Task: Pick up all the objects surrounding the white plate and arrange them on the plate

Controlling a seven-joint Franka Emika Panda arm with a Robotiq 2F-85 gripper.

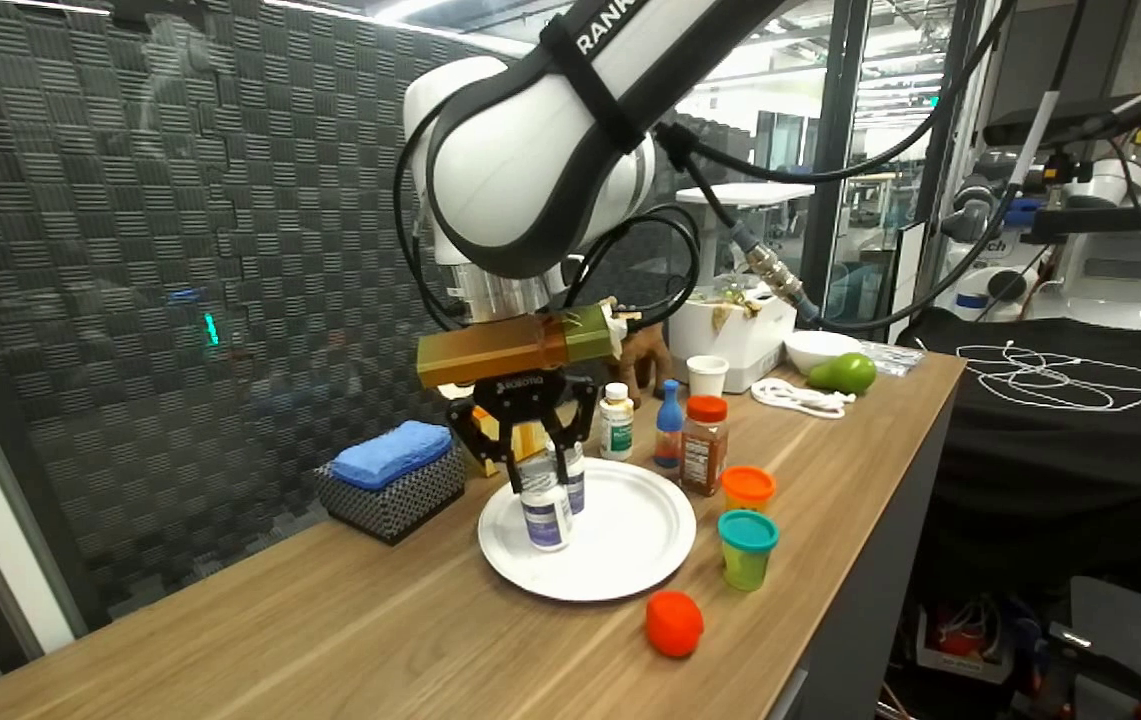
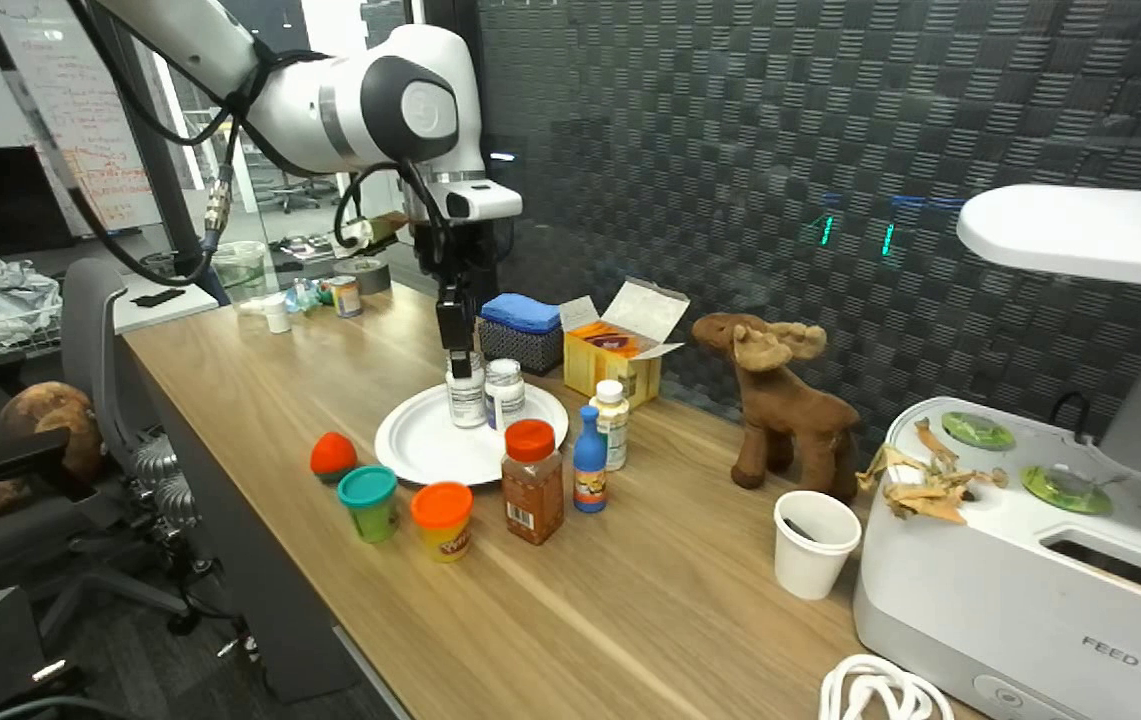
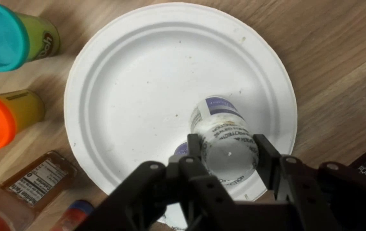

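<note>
On the white plate (image 1: 620, 545) are two white pill bottles with purple labels. My gripper (image 3: 228, 144) is shut on the cap end of the nearer pill bottle (image 1: 547, 525), which is upright with its base at the plate. Close beside it stands the second pill bottle (image 2: 505, 400), mostly hidden by the fingers in the wrist view. Around the plate on the table are a red-capped spice jar (image 2: 533, 490), an orange-lidded cup (image 2: 443, 525), a teal-lidded cup (image 2: 368, 505), an orange-red ball (image 1: 674, 625), a blue bottle (image 2: 590, 460) and a white bottle with a green label (image 1: 616, 425).
A dark box with a blue cloth (image 1: 390, 460) and an open yellow box (image 2: 620, 355) stand close behind the plate. Farther along are a brown stuffed moose (image 2: 780, 400), a white paper cup (image 2: 814, 550), a white planter (image 2: 1030, 560) and a white bowl (image 1: 820, 350).
</note>
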